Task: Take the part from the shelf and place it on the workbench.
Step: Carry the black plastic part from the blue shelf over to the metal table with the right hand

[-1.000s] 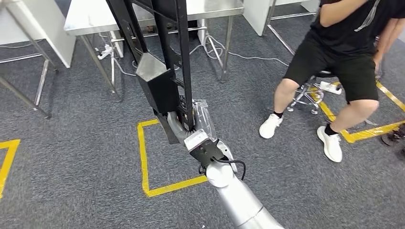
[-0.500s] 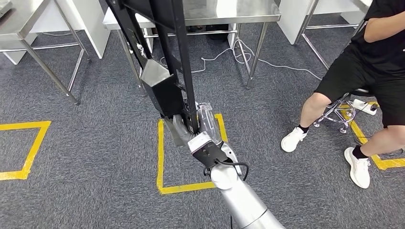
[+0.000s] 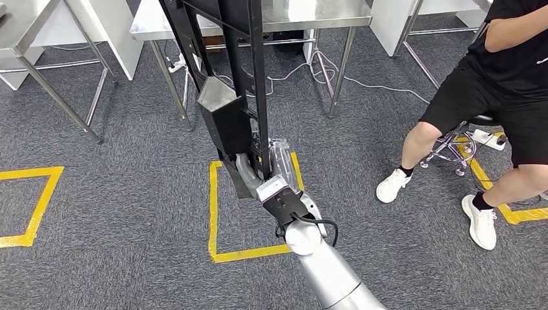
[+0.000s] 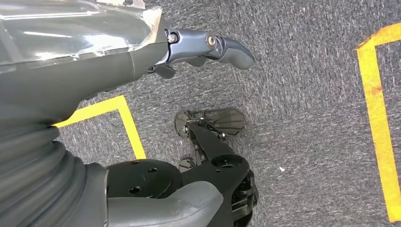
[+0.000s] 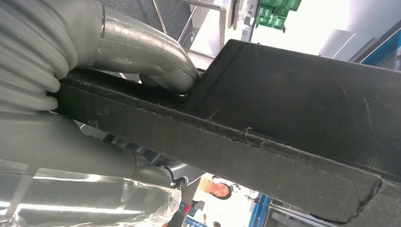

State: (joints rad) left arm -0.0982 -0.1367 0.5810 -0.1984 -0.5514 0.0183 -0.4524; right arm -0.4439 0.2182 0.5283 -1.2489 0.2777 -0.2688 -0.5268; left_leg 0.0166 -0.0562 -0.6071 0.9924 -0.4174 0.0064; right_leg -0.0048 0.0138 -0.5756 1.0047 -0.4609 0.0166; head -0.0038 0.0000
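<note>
The part is a long black metal frame with a boxy black piece on it, standing upright in the middle of the head view. My right hand, wrapped in clear plastic, grips its lower end at the tip of my silver arm. In the right wrist view the part is a thick black bar crossing the picture, with grey fingers curled over it. My left hand hangs over the carpet, its thumb stretched out and nothing in it. A steel workbench stands just beyond the part.
A second steel table stands at the far left. A person in black sits on a wheeled stool to the right. Yellow tape marks squares on the grey carpet. Cables lie under the workbench.
The whole view has shifted as my body turned, bringing the steel tables more in front and the seated person further right. The part stays in my right hand.
</note>
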